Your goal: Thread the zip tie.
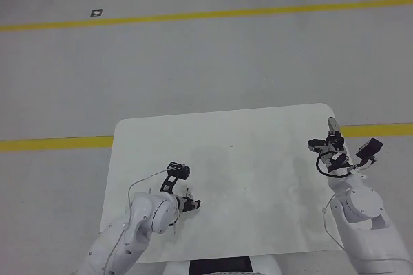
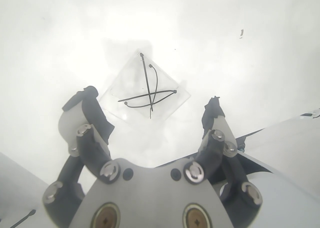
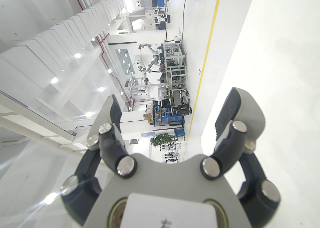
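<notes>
Several black zip ties (image 2: 146,81) lie crossed over one another in a clear square tray (image 2: 122,81). As far as can be seen, none is looped through its own head. The left jaws face the tray from close by, spread wide to either side of it and holding nothing. The right jaws, well apart from the tray near the worktop's edge, are also wide open and empty, pointing out into the room.

I judge the task to be at its very start, with no tie picked yet. The next move calls for closing on one strap where it lies clear of the others. They overlap near the tray's middle, so two could lift together, and a thin flat strap offers little to pinch.

The white worktop (image 1: 261,151) around the tray is plain and matt. Beyond it, the grey floor (image 1: 193,69) carries yellow lines (image 1: 48,144). The hall holds machine frames (image 3: 172,63) under ceiling lights (image 3: 77,55).
</notes>
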